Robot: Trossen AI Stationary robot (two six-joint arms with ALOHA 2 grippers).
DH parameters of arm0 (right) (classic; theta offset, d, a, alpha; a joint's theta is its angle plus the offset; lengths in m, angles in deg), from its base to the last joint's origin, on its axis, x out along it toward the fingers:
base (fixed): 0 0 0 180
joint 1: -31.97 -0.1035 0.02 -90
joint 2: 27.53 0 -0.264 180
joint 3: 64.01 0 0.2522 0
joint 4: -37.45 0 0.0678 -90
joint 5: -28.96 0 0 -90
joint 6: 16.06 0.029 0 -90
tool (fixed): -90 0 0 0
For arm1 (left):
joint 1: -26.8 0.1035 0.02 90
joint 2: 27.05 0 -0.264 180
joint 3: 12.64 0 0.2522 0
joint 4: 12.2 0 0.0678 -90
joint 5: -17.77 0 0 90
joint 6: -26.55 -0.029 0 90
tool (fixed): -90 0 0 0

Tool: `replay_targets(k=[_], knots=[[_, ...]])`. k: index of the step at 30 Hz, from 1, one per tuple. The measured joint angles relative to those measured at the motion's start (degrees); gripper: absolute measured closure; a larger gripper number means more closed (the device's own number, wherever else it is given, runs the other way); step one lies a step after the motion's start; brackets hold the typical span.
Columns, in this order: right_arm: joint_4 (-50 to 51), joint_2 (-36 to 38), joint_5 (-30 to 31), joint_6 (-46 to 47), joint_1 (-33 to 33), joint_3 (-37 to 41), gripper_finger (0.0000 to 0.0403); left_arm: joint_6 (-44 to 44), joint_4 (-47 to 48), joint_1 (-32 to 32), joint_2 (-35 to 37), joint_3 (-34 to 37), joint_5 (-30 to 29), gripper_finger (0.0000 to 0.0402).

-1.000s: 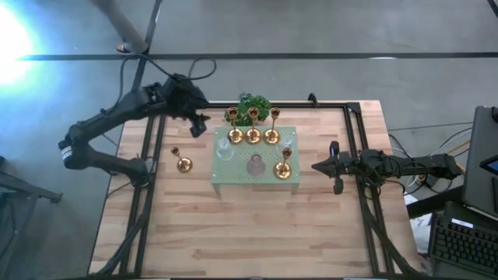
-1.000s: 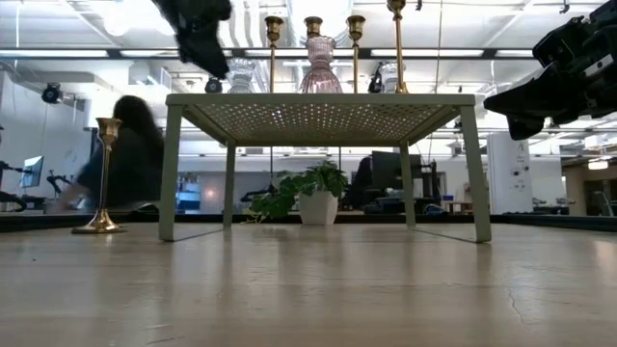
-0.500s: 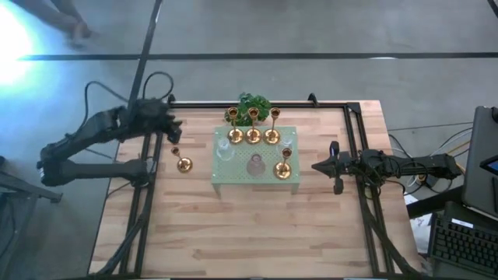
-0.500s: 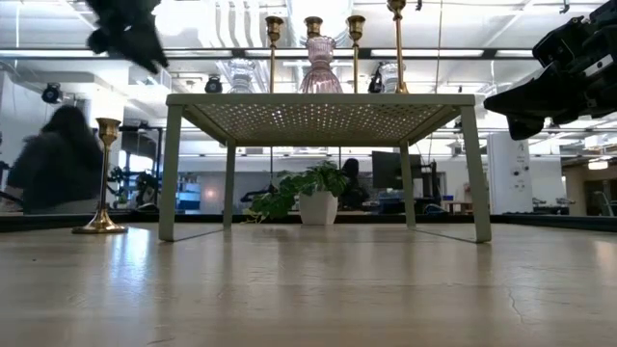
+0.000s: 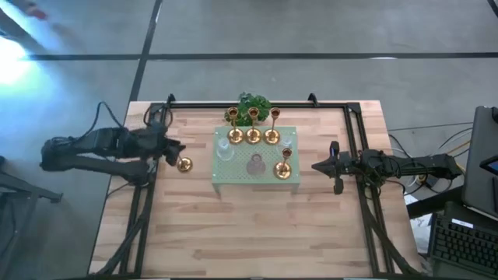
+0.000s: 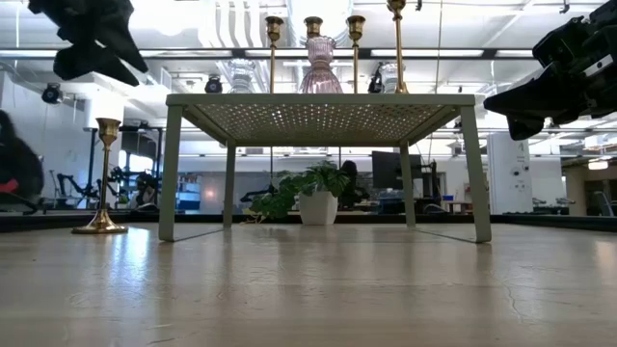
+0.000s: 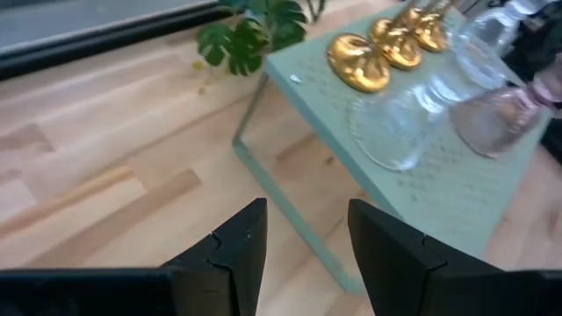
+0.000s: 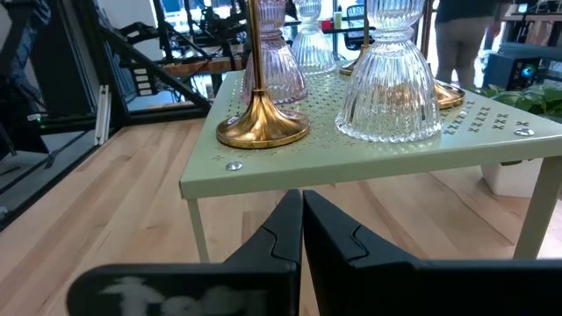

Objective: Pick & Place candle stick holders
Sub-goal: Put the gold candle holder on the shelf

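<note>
On the high view, start at 9 o'clock of the table: your left gripper [image 5: 173,149] sits high at the end of an arm stretched flat in from the left edge. Its fingers [image 7: 233,254] stand part-way open with bare wood between them, so it holds nothing. Just beside it, on the table, stands one gold holder [image 5: 184,164]: round shiny base, thin stem, small cup on top, upright in the low view [image 6: 102,173].

Move toward the centre. The pale green stand [image 5: 226,177] carries the rest. Three gold holders [image 5: 253,136] line its 12 o'clock edge, bases near each other. A clear glass holder [image 5: 224,151] sits at the stand's 9 o'clock, ribbed and bell-shaped. The pink one [image 5: 254,165] is near the middle. A fourth gold holder [image 5: 283,170] stands toward 4 o'clock, with another clear holder [image 5: 289,142] toward 2 o'clock. A plant [image 5: 253,103] sits behind the stand.

At 3 o'clock, your right gripper [image 5: 316,166] points at the stand from well apart, arm level, fingers [image 8: 279,230] pressed together on nothing.
</note>
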Motion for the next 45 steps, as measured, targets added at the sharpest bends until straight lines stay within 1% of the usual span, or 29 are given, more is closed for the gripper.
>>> replay_targets(k=[3,9,11,13,16,23,25,27,29,33,37,41,45], knots=[[0.00,0.00,0.00,0.00,0.00,0.00,0.0394,5.69,2.00,-6.56,-0.91,-0.22,-4.80,0.0237],[0.00,-0.01,0.00,0.00,-0.01,0.00,0.0394,22.25,8.03,-19.71,-3.54,-0.79,-15.70,0.0250],[0.00,-0.01,0.00,0.00,0.00,-0.02,0.0394,26.91,8.53,-22.91,-5.06,-0.87,-17.89,0.0257],[0.00,-0.02,0.00,0.00,0.00,0.00,0.0394,30.69,8.58,-25.17,-6.72,-0.87,-18.63,0.0263],[0.00,-0.02,0.00,0.01,0.00,0.00,0.0394,35.46,9.38,-27.15,-9.80,-0.88,-18.39,0.0271],[-0.02,-0.01,0.01,0.00,0.00,-0.02,0.0394,46.29,15.85,-29.48,-16.69,-0.87,-12.58,0.0285],[-0.02,-0.02,0.02,0.00,0.00,0.00,0.0394,48.69,17.06,-30.06,-18.45,-0.87,-10.44,0.0286],[-0.02,-0.02,0.00,0.00,-0.02,-0.01,0.0394,50.09,18.06,-30.50,-20.13,-0.87,-9.81,0.0287],[-0.02,-0.02,0.02,0.00,0.00,0.00,0.0394,51.16,18.77,-30.79,-21.13,-0.87,-9.72,0.0287],[-0.02,-0.04,0.00,0.00,-0.01,-0.01,0.0394,52.37,21.95,-30.79,-24.23,-0.86,-7.13,0.0287],[-0.02,-0.02,0.00,0.00,0.00,0.00,0.0394,53.22,26.39,-30.79,-27.88,-0.36,-7.80,0.0287],[-0.01,-0.04,0.00,0.00,0.00,-0.01,0.0394,53.11,25.24,-30.79,-31.16,2.66,-8.84,0.0287],[-0.02,-0.04,0.00,0.00,0.00,0.00,0.0394,52.92,19.35,-30.79,-32.97,7.50,-7.39,0.0287]])
